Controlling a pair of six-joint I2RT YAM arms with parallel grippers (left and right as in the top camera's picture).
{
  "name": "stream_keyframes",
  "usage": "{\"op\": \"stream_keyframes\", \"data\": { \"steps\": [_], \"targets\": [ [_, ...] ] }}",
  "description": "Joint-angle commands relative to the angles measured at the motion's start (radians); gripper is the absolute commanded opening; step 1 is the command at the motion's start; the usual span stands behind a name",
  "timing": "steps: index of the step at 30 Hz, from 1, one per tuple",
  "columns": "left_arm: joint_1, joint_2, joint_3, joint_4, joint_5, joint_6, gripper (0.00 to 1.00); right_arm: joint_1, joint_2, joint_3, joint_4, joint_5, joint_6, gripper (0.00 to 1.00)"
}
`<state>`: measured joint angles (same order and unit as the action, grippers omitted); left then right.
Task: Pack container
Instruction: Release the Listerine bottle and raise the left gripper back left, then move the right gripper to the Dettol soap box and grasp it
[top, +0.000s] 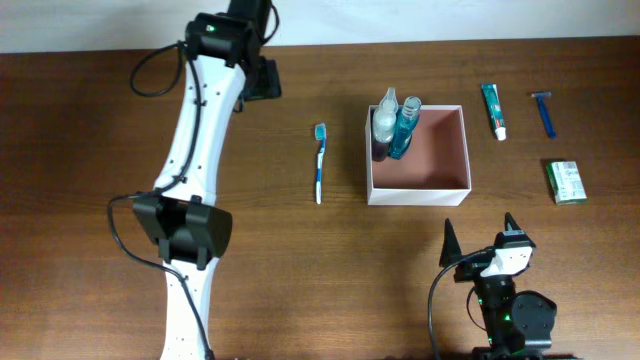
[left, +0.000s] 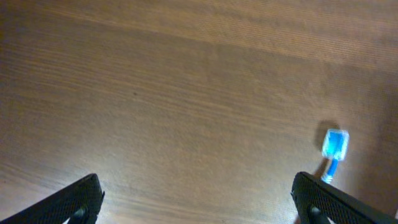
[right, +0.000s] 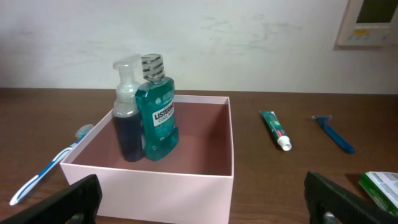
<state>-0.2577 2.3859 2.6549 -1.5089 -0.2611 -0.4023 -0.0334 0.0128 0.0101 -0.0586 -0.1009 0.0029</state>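
Observation:
The container (top: 420, 194) is a square white-walled box with a reddish-pink inside, right of the table's middle. A dark pump bottle (top: 384, 128) and a green mouthwash bottle (top: 406, 125) stand in its far left corner. In the right wrist view the container (right: 149, 186) is close in front, with both bottles (right: 155, 118) upright. My right gripper (top: 480, 232) is open and empty, near the front edge, facing the box (right: 202, 186). My left gripper (top: 266, 80) is open and empty over bare wood at the far left (left: 196, 186).
A blue toothbrush (top: 320, 160) lies left of the container; its head shows in the left wrist view (left: 334, 144). A toothpaste tube (top: 494, 110), a blue razor (top: 545, 113) and a small green packet (top: 566, 181) lie right of the box.

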Motion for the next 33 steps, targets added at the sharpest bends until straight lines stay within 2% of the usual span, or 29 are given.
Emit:
{"op": "stream_keyframes", "data": {
  "steps": [1,3,5,8,12,17,24,27,31,33],
  "targets": [
    [0.04,-0.011,-0.005,0.016,0.0,-0.009,0.99,0.008,-0.006,-0.004,0.047,-0.031,0.065,0.99],
    [0.05,-0.011,-0.005,0.019,-0.001,-0.009,0.99,0.008,-0.006,0.006,0.098,-0.033,0.115,0.99],
    [0.058,-0.011,-0.005,0.021,-0.001,-0.009,0.99,0.006,-0.006,0.03,0.153,-0.035,0.106,0.99],
    [0.068,-0.011,-0.005,0.029,-0.001,-0.009,0.99,-0.006,0.006,0.111,0.165,-0.021,0.026,0.99],
    [0.071,-0.011,-0.005,0.043,-0.043,-0.009,0.99,-0.053,0.113,0.283,0.07,0.032,-0.089,0.99],
    [0.071,-0.011,-0.005,0.069,-0.079,-0.009,0.99,-0.171,0.396,0.638,-0.222,0.121,-0.168,0.99],
    [0.071,-0.011,-0.005,0.057,-0.08,-0.008,0.99,-0.406,0.935,1.217,-0.773,0.088,-0.296,0.99],
    [0.071,-0.011,-0.005,0.06,-0.13,-0.009,0.99,-0.492,1.183,1.433,-1.004,0.055,-0.306,0.99],
    [0.071,-0.011,-0.005,0.058,-0.219,-0.008,0.99,-0.554,1.474,1.664,-1.226,0.057,-0.306,0.99],
    [0.071,-0.011,-0.005,0.058,-0.224,-0.008,0.99,-0.565,1.577,1.737,-1.266,0.057,-0.305,0.99]
  ]
}}
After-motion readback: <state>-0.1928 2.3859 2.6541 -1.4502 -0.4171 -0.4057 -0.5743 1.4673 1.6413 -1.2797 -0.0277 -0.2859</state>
